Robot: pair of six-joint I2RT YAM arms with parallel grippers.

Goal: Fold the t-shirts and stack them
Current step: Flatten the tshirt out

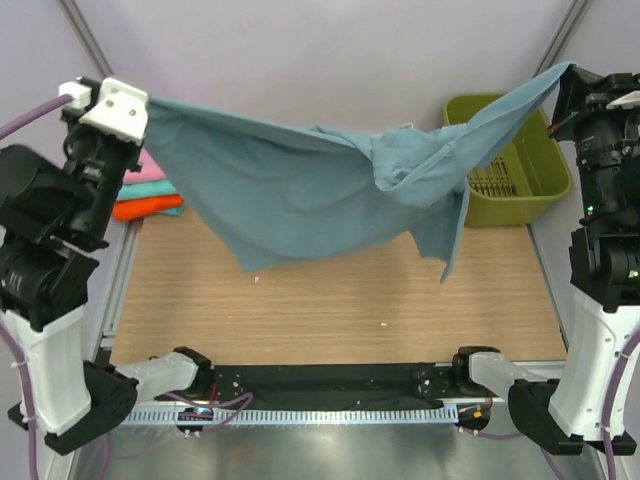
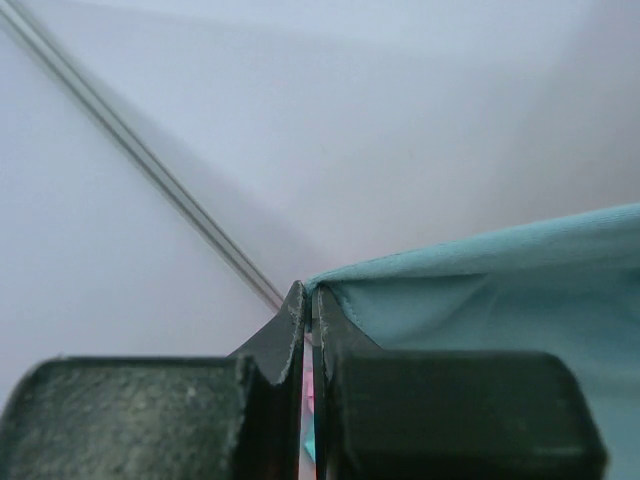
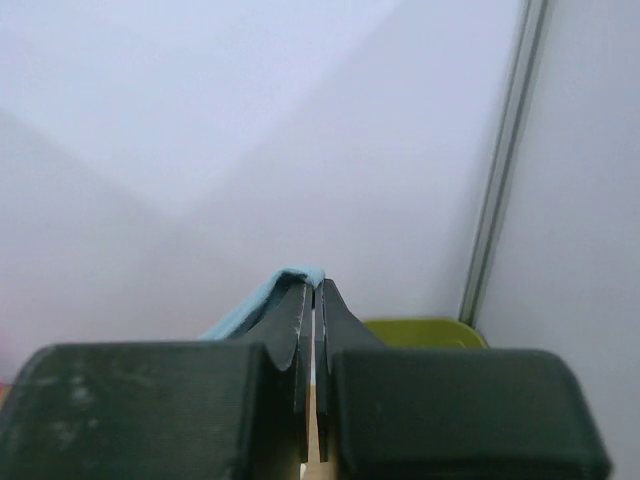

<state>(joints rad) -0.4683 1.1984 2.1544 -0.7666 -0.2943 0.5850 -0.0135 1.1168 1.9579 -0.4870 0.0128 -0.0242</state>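
The slate-blue t-shirt (image 1: 300, 200) hangs stretched in the air above the wood-grain counter (image 1: 330, 310), a limp, soft sheet sagging into folds near its middle. The left fingers (image 2: 290, 335) pinch one corner tight, and the right fingers (image 3: 292, 310) are clamped on the other, their dark rough pads almost meeting. The cloth hides part of the olive-green slotted plastic basket (image 1: 520, 185). At the counter's left edge a folded pink t-shirt (image 1: 150, 168) lies over an orange t-shirt (image 1: 140, 209), both half behind the left arm. A teal sliver between them is hard to make out.

Olive-green basket (image 1: 505, 212) on far-right corner of wooden table (image 1: 330, 310); pale walls (image 1: 330, 50).
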